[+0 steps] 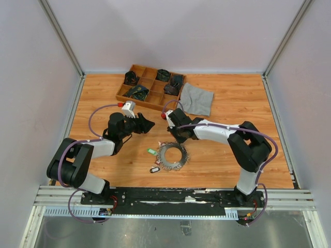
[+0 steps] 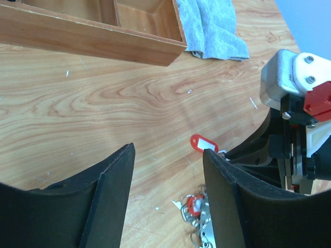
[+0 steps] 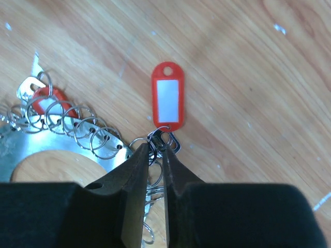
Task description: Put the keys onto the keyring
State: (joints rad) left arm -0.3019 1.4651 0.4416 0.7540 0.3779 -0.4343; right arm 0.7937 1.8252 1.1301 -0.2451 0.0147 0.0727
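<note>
The red-tagged key lies flat on the table, just beside the keyring. My right gripper is pinched on its little split loop, I reckon so the tag hangs free. The left gripper hovers close with its jaws apart and empty, likely to steady the ring. There's open wood toward the compartment tray. The green-tagged key waits left of the keyring.

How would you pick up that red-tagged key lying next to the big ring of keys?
On the red-tagged key, pinch the small metal loop at the tag's end nearest the keyring, coming straight down. The tag lies flat on the table, offering little to pinch; the loop seems to stand up more. The right gripper is closed on it.
</note>
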